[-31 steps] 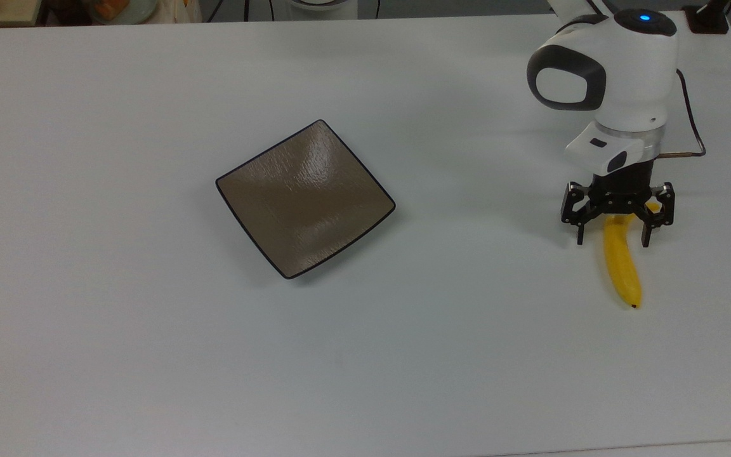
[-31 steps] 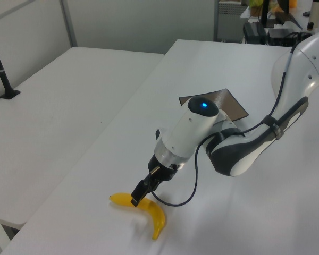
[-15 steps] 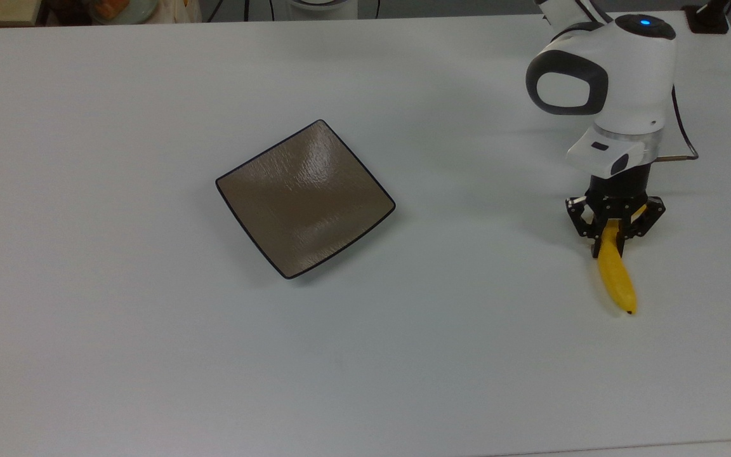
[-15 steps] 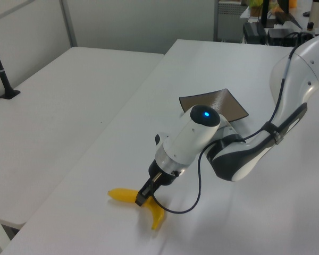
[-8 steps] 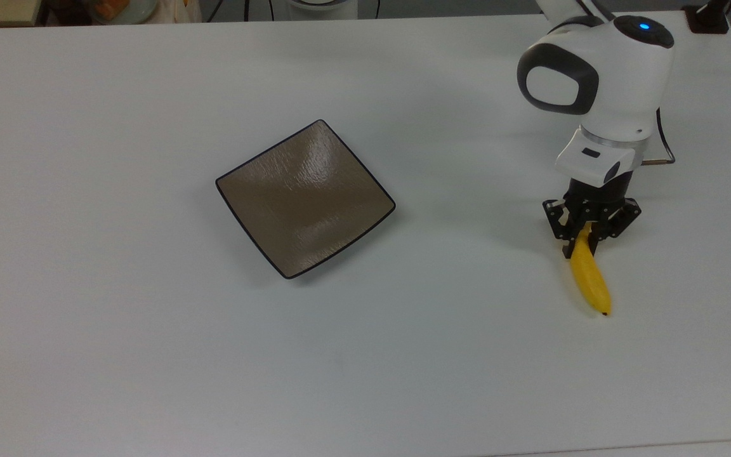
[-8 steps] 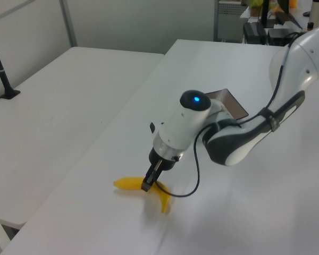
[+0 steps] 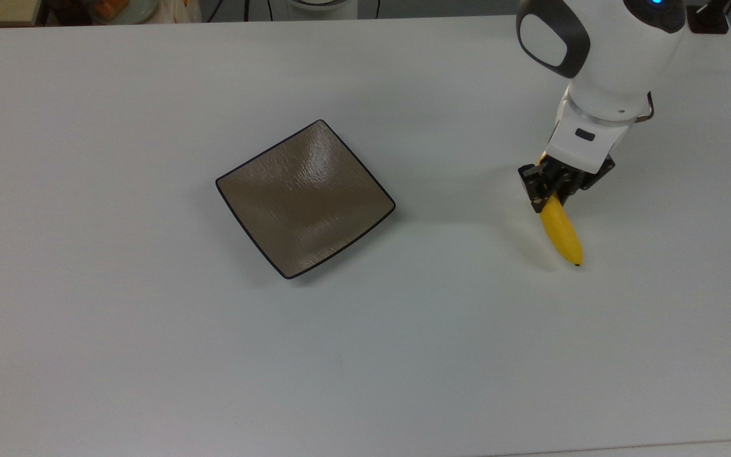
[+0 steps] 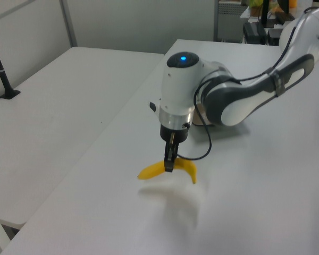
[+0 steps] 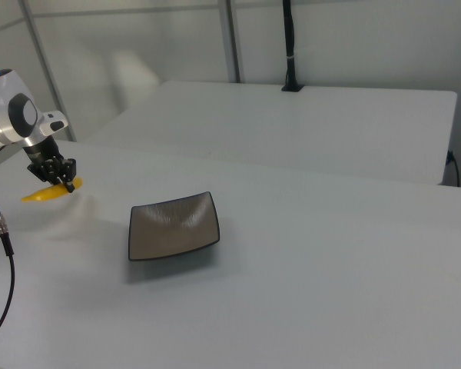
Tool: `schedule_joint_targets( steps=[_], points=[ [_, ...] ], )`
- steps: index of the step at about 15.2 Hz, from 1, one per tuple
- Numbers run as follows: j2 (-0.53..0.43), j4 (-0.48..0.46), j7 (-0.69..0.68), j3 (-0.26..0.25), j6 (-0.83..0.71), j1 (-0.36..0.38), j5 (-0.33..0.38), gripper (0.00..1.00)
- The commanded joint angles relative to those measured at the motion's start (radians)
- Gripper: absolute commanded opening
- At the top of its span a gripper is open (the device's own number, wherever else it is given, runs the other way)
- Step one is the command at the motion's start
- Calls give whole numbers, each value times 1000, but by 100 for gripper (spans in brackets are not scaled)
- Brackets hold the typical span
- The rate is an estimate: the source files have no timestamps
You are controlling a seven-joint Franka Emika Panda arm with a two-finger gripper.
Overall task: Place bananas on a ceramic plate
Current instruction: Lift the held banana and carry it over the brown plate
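Top view, gripper: the gripper (image 7: 553, 193) sits in the upper right of the frame, its fingers pinching the banana around its middle.
Top view, banana: the banana (image 7: 562, 231) slants down and to the right from the fingers, its dark tip lowest, at the right of the frame.
Top view, plate: the ceramic plate (image 7: 305, 198) lies turned like a diamond just left of the frame's centre, bare, and well apart from the fruit.
Top view, table: the white table (image 7: 150, 355) carries the plate.

Left view, gripper: the gripper (image 8: 169, 161) points straight down at mid-frame, pressed onto the banana's middle.
Left view, banana: the banana (image 8: 155, 170) hangs crosswise below the wrist, both ends drooping, with a soft shadow beneath it on the table; it looks lifted clear.

Right view, gripper: the gripper (image 9: 59, 181) is at the left edge of the frame, gripping the fruit.
Right view, banana: the banana (image 9: 43, 194) sticks out sideways toward the frame's left, above the table.
Right view, plate: the ceramic plate (image 9: 173, 225) rests lower and to the right, near mid-frame, with open table between.

Step in hand: judged from these views, the pick is done and the carry toward the plate is the current step.
Next move: it calls for travel across the table until the fruit hangs over the plate's middle, then a descent and release low enough that the curved fruit does not roll off the rim.
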Motion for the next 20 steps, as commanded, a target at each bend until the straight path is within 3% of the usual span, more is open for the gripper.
schedule_joint_targets(
  steps=[1,5,8,20],
  points=[
    [-43,-18,-112,-1,-95,-22,24,20],
    [-89,-29,-233,-17,-147,-65,18,20],
    [-109,-24,-316,-67,-231,-69,21,20],
    [-200,-38,-433,-165,-294,-150,49,20]
  ],
)
